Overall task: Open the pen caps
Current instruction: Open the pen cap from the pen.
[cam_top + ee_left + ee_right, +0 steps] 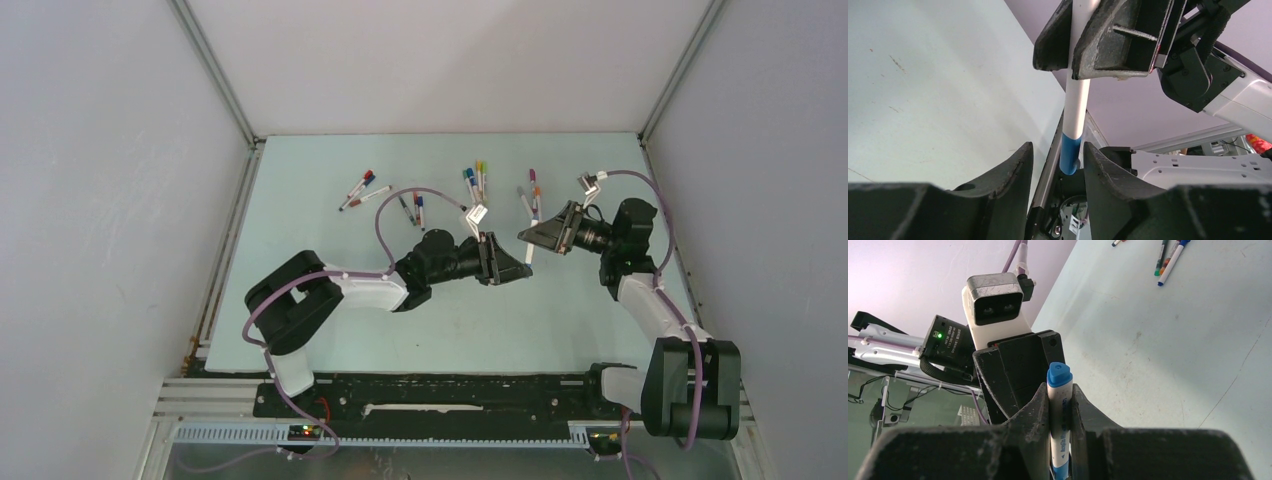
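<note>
Two arms meet over the middle of the table (300, 330), sharing one pen (1076, 105) between them. The right gripper (1060, 412) is clamped on the white barrel, fingers tight on both sides, and the printing on the barrel runs down out of view. From the right wrist view the pen's upper end shows as a blue, rounded-triangle tip (1058, 374). From the left wrist view a blue cap (1070, 155) sits on the pen's lower end, right between the left gripper (1058, 167) fingers. Those fingers stand either side of the cap with a sliver of space showing on the left; I cannot tell whether they are actually pinching it.

Count along the far edge of the table: roughly a dozen more pens in loose clusters. About three lie toward the far left corner (362, 189), two or three near the middle (412, 208), some four just right of that (474, 181), and three toward the far right (530, 198). Their caps show as specks of blue, red, green, yellow, purple and orange, too small to count surely. In the overhead view the held pen is plainly visible between the two grippers.
</note>
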`<state>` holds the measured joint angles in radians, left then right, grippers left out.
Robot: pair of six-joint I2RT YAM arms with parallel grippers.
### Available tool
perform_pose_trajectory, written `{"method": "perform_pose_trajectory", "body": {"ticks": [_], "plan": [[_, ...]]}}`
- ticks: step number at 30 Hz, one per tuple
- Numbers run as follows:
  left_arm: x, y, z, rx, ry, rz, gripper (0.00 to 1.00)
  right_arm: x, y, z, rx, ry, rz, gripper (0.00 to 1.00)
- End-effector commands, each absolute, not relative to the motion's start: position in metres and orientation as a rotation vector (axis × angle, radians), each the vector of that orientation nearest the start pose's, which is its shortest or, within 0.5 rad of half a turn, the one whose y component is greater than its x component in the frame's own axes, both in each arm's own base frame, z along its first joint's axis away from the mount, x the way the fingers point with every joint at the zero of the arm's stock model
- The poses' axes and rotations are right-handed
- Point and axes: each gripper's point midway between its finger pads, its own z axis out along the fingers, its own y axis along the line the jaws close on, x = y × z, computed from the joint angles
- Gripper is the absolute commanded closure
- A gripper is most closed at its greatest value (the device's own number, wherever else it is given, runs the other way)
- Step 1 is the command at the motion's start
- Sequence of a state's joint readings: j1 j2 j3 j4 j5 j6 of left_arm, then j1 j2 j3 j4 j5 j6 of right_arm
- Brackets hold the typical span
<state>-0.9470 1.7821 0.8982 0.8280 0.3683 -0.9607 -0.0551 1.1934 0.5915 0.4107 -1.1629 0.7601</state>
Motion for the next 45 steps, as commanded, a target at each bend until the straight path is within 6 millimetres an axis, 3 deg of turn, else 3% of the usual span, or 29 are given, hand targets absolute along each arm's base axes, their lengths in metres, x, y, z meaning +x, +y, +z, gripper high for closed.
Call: {"method": "perform_pose_trajectory", "body": {"ticks": [1, 9, 12, 15, 18, 27, 32, 45], "plan": [[0.216, -0.473, 0.222, 0.346, 1.792, -1.753, 0.55, 0.277, 0.161, 0.223, -0.216, 1.862, 1.498, 1.0], [0.213, -0.475, 0.222, 0.351, 1.785, -1.782, 0.66, 0.276, 0.162, 0.223, -0.224, 1.861, 1.498, 1.0], [0.213, -0.476, 0.223, 0.354, 1.779, -1.792, 0.77, 0.275, 0.163, 0.223, -0.229, 1.861, 1.498, 1.0], [0.211, -0.476, 0.222, 0.365, 1.777, -1.804, 0.98, 0.276, 0.163, 0.222, -0.235, 1.858, 1.494, 1.0], [0.208, -0.474, 0.218, 0.374, 1.781, -1.805, 1.0, 0.279, 0.162, 0.23, -0.265, 1.823, 1.472, 1.0], [0.198, -0.473, 0.212, 0.443, 1.808, -1.819, 1.0, 0.33, 0.154, 0.323, -0.348, 1.657, 1.365, 1.0], [0.192, -0.469, 0.207, 0.48, 1.839, -1.782, 1.0, 0.342, 0.151, 0.363, -0.366, 1.601, 1.325, 1.0], [0.165, -0.466, 0.197, 0.648, 1.916, -1.727, 1.0, 0.367, 0.151, 0.405, -0.421, 1.554, 1.23, 1.0]]}}
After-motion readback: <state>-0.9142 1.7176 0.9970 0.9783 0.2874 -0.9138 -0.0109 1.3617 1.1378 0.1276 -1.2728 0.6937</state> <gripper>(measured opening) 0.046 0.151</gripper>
